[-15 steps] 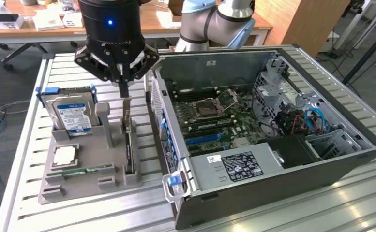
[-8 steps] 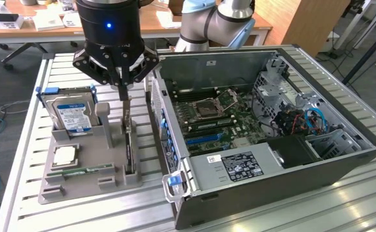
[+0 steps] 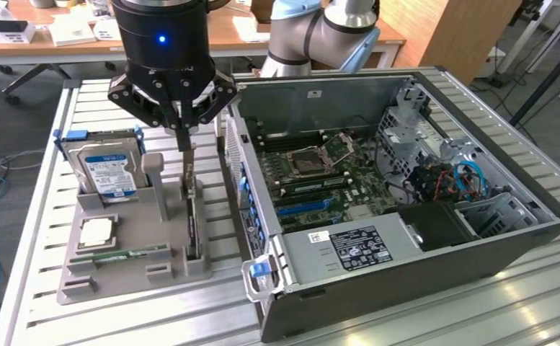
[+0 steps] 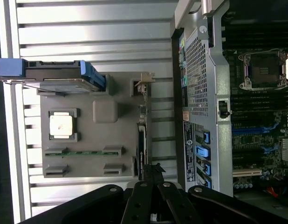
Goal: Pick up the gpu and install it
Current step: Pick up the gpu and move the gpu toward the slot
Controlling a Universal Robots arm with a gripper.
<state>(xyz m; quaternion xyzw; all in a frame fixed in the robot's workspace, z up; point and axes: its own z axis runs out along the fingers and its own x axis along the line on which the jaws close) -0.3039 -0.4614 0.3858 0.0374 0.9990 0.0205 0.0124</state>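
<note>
The gpu (image 3: 193, 223) is a thin dark card standing on edge in a slot of the grey holder tray (image 3: 126, 241), with its silver bracket at the far end. In the wrist view the gpu (image 4: 143, 135) runs along the tray's edge closest to the computer case. My gripper (image 3: 184, 143) hangs over the card with its fingers shut together. Nothing shows between them. In the wrist view the gripper (image 4: 152, 171) has its tips over the card's line. I cannot tell whether they touch it.
On the tray are also a silver hard drive (image 3: 109, 169) with blue rails, a CPU (image 3: 97, 231) and a green memory stick (image 3: 121, 254). The open computer case (image 3: 395, 194) lies at the exterior view's right, its motherboard (image 3: 323, 180) exposed. All rest on a slatted metal table (image 3: 29, 216).
</note>
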